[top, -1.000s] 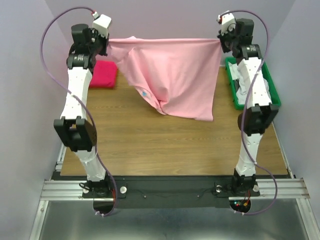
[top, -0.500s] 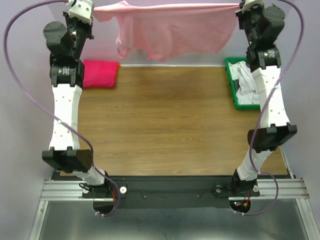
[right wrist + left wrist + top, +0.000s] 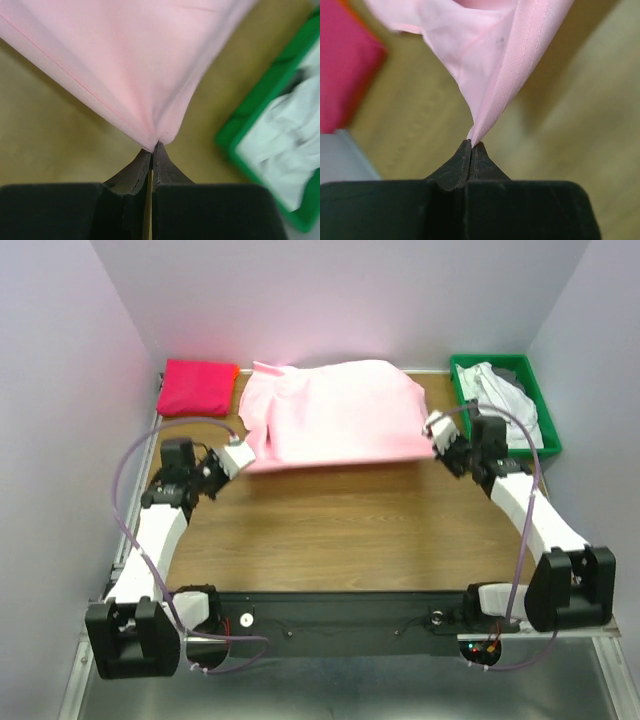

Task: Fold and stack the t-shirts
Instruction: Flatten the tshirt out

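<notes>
A light pink t-shirt (image 3: pixel 335 412) is held spread over the far half of the wooden table (image 3: pixel 350 530). My left gripper (image 3: pixel 237 453) is shut on its near left corner (image 3: pixel 485 115), low over the wood. At the near right corner (image 3: pixel 145 90) my right gripper (image 3: pixel 438 432) is shut on the cloth too. Between the two grippers the near edge runs stretched. A folded hot pink t-shirt (image 3: pixel 195 387) with an orange edge rests at the far left corner (image 3: pixel 342 65). White and grey t-shirts (image 3: pixel 502 395) lie piled in the green bin (image 3: pixel 545 445).
The green bin (image 3: pixel 260 105) stands just right of my right gripper, at the table's far right. Grey walls close in the table at the back and both sides. Purple cables loop off both arms.
Both arms have swung down from high at the back wall toward the near side. The light pink t-shirt, hanging in the air before, is now held spread lower over the table.
</notes>
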